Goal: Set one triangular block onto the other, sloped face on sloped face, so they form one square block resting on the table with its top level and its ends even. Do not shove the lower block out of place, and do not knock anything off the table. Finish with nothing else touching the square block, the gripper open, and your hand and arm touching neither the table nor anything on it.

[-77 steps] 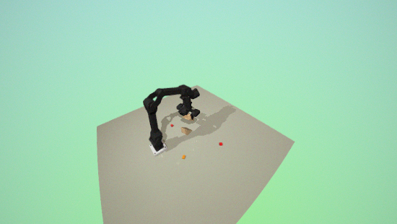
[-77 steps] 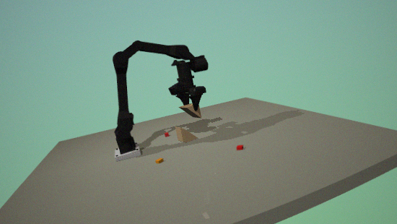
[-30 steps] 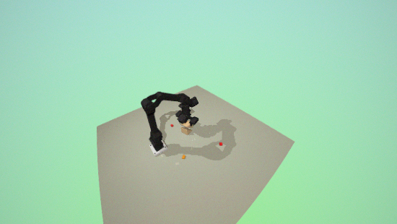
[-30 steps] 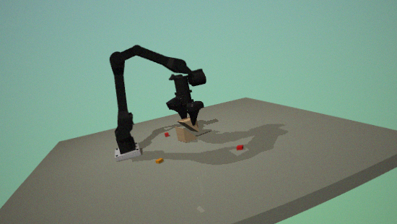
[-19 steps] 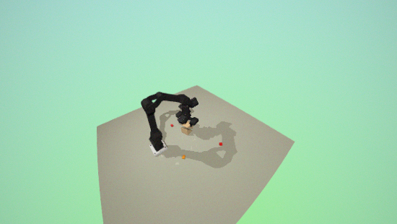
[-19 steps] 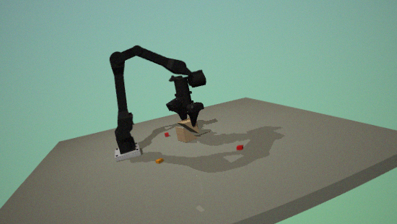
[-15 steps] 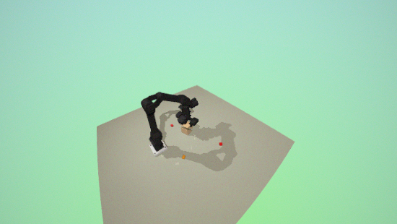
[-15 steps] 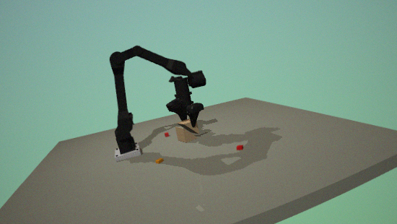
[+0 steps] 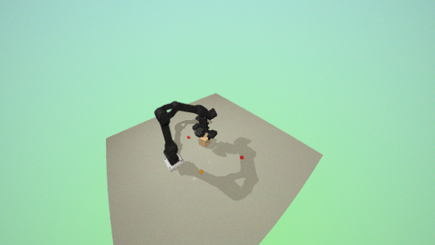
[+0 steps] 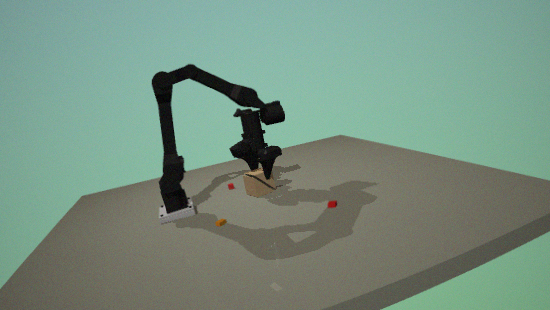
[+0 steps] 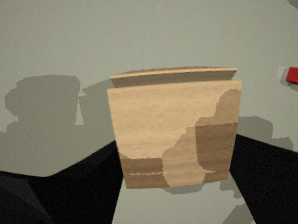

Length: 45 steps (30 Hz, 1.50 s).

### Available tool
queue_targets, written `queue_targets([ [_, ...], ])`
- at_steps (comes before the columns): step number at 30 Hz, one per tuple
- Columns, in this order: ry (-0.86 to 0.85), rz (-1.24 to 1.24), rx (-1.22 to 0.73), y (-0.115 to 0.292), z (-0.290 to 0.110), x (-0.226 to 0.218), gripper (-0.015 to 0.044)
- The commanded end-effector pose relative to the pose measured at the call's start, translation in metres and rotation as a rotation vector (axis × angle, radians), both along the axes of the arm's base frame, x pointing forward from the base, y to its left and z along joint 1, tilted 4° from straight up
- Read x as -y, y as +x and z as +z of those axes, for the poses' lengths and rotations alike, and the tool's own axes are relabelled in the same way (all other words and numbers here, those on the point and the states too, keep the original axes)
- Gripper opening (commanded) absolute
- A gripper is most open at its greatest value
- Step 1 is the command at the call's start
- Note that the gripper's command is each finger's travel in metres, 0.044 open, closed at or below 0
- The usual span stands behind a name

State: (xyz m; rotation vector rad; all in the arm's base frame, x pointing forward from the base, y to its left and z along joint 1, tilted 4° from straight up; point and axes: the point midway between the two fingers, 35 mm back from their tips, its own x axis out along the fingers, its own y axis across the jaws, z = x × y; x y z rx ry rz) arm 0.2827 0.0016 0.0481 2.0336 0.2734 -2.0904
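Jaws [image 10: 262, 170]: mine, pointing straight down, clamped on the upper triangular block [image 10: 256, 176]. Bench [image 10: 400, 210]: carries everything. Lower triangular block [image 10: 256, 190]: directly beneath the held one, slopes meeting along a dark diagonal seam; in the wrist view a lip shows beyond the far edge, so ends look not quite even.

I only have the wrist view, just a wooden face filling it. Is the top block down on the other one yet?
Observer: Yes. In the exterior view the upper triangular block lies on the lower triangular block, with a dark diagonal seam between them.
Operator: Is the gripper off it?
Observer: No, the gripper is shut on the upper triangular block, fingers pointing down.
Operator: Anything close by?
Observer: A small red cube lies apart on the side toward the arm's base; another red cube lies farther away.
Operator: Other pieces?
Observer: An orange piece near the base plate.
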Motion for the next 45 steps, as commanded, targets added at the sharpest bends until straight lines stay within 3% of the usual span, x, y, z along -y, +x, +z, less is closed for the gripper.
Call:
queue_targets([
  [1,0.004,0.002,-0.003,-0.0026,-0.0036,-0.0002,0.0],
  [41,0.008,0.003,-0.003,-0.0037,-0.0061,0.0002,0.0],
  [45,0.003,0.0,-0.003,-0.0036,-0.006,0.0007,0.0105],
])
